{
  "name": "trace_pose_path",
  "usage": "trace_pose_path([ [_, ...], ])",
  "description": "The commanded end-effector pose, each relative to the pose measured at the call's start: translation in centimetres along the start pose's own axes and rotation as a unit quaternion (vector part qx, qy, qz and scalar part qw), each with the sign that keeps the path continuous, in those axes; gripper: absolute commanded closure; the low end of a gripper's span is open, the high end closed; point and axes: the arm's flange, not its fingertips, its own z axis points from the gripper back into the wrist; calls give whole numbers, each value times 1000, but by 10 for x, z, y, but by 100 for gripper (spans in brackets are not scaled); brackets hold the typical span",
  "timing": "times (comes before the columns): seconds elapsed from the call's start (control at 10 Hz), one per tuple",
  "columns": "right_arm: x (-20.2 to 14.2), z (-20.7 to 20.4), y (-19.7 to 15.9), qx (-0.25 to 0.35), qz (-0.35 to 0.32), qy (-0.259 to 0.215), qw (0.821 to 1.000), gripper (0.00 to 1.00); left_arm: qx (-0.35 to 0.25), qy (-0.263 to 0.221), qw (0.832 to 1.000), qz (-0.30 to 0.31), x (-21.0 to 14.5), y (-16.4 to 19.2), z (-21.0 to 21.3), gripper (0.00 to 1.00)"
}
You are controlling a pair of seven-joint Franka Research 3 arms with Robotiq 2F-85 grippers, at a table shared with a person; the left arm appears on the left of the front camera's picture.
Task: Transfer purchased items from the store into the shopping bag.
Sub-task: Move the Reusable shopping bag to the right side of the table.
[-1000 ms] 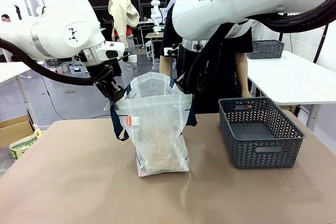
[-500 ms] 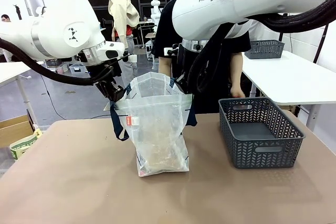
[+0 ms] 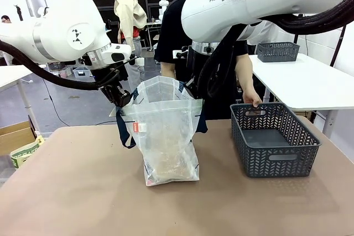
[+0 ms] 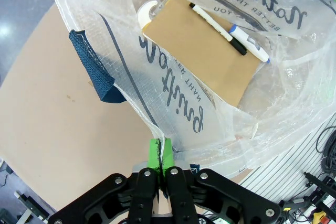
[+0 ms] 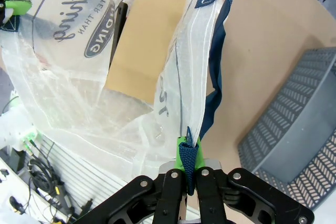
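The shopping bag (image 3: 166,136) stood mid-frame on the desk (image 3: 77,192), its rim clenched by the left tool (image 4: 160,153) and the right tool (image 5: 188,156) (a brown board (image 4: 202,45) and markers (image 4: 218,22) inside), so holding the mouth wide and steady seemed wisest, with the store (image 3: 275,161) at lower right.

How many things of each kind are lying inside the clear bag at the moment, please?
Pens: 2 (black pen, white pen)
Brown card: 1
White ring, possibly tape: 1
Long black item: 1
Total inside the bag: 5
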Motion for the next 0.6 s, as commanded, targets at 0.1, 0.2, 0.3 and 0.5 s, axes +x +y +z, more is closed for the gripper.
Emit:
trace_pose_path([
  [0.1,0,0,-1,0,7,1,1000,100,2,2,1000,0,-2,1,-1,100],
  [0.2,0,0,-1,0,7,1,1000,100,2,2,1000,0,-2,1,-1,100],
  [0.3,0,0,-1,0,7,1,1000,100,2,2,1000,0,-2,1,-1,100],
  [0.5,0,0,-1,0,7,1,1000,100,2,2,1000,0,-2,1,-1,100],
])
